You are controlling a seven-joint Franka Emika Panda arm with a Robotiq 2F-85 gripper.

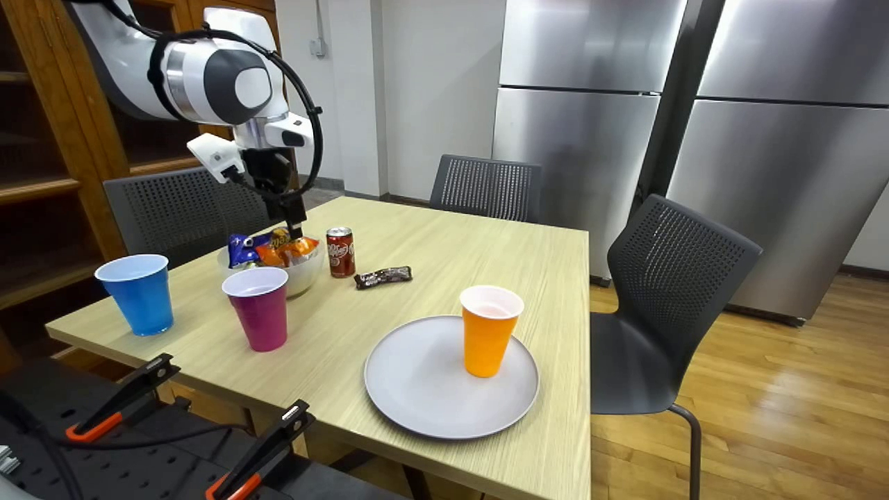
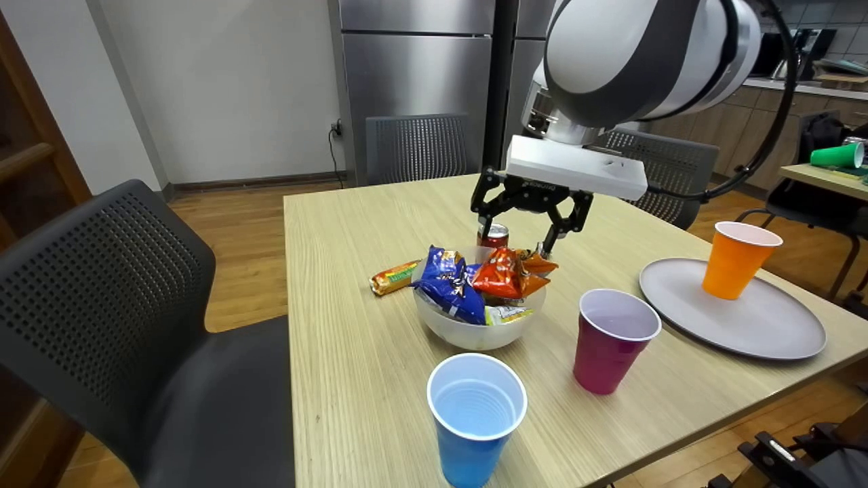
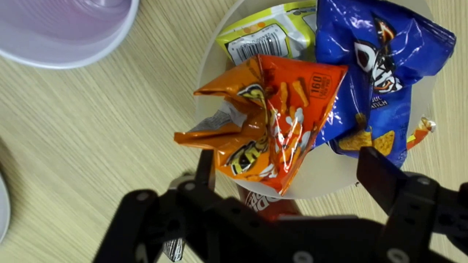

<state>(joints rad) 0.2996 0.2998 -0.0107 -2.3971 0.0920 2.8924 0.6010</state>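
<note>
One tool (image 2: 515, 241) at orange bag (image 3: 274, 122)

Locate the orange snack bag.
In the wrist view, the orange snack bag lies in the left part of the bowl, left of the blue bags and below the yellow bag.

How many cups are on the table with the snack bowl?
3: the blue cup and the purple cup stand on the tabletop near the snack bowl, and the orange cup stands on the grey plate.
</note>
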